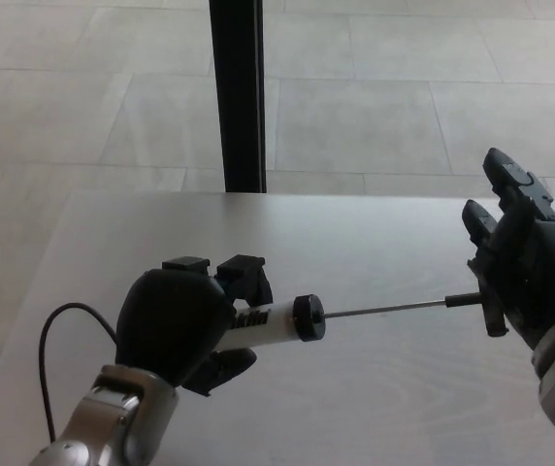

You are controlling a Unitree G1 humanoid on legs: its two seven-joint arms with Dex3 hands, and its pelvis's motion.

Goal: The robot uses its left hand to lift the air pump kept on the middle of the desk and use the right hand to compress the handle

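My left hand [185, 325] is shut on the white barrel of the air pump [276, 322], holding it above the desk and pointing to the right. A thin metal rod [384, 310] runs far out of the barrel's black cap to the black T-handle [489, 313]. My right hand [518, 263] stands open with its palm against the handle's outer side, its fingers spread upward and not wrapped around it.
The pale desk [355, 233] spans the view, with its far edge a little above the middle. A black post [238, 92] rises behind that edge. A black cable [64, 335] loops beside my left wrist. Tiled floor lies beyond.
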